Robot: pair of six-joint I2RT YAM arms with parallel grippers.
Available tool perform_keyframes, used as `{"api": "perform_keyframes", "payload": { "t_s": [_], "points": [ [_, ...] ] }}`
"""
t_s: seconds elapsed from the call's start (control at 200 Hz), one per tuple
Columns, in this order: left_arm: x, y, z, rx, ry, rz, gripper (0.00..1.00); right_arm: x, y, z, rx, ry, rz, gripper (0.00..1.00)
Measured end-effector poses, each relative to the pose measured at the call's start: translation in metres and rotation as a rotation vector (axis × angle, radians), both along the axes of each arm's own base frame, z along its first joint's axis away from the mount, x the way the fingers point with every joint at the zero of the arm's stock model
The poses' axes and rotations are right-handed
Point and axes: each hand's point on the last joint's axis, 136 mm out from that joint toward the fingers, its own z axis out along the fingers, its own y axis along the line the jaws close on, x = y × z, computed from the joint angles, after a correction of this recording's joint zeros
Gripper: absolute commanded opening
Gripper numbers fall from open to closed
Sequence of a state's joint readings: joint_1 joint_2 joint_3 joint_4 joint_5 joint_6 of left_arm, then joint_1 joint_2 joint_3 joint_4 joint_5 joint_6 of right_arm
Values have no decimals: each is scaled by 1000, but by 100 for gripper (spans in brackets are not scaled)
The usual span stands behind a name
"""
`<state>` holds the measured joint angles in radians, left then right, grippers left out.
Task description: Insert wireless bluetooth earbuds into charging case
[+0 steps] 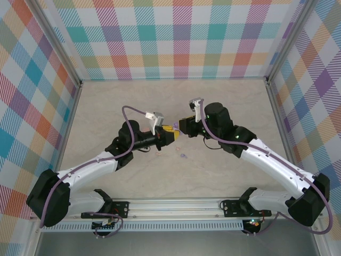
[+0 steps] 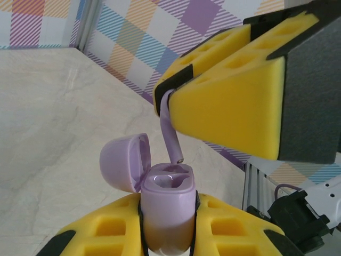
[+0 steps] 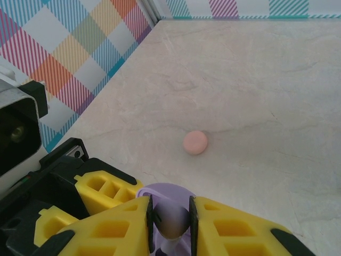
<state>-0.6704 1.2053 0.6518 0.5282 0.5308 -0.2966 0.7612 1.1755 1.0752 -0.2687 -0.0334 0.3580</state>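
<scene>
My left gripper (image 2: 168, 216) is shut on a purple charging case (image 2: 167, 200), held upright with its lid (image 2: 122, 161) swung open to the left. Just above the case's slots hangs a purple earbud (image 2: 170, 125), stem pointing down and its tip right over the far slot. My right gripper (image 3: 171, 213) is part open around that earbud's head (image 3: 171, 221), and the open lid (image 3: 160, 191) shows beneath it. In the top view the two grippers meet tip to tip, left (image 1: 170, 136) and right (image 1: 182, 128), at mid-table.
A pale pink round piece (image 3: 195, 142) lies on the beige table beyond the right gripper. A small purple piece (image 1: 184, 156) lies on the table just in front of the grippers. Checked walls (image 1: 176, 37) close in the table on three sides.
</scene>
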Motion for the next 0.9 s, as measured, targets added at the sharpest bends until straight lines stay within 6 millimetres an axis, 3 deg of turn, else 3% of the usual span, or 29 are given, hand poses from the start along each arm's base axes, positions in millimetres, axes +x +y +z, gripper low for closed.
{"api": "perform_keyframes", "payload": {
  "t_s": [0.9],
  "points": [
    [8,2,0,-7,24,47,18,0,2,-5,-6,14,4,25]
  ]
}}
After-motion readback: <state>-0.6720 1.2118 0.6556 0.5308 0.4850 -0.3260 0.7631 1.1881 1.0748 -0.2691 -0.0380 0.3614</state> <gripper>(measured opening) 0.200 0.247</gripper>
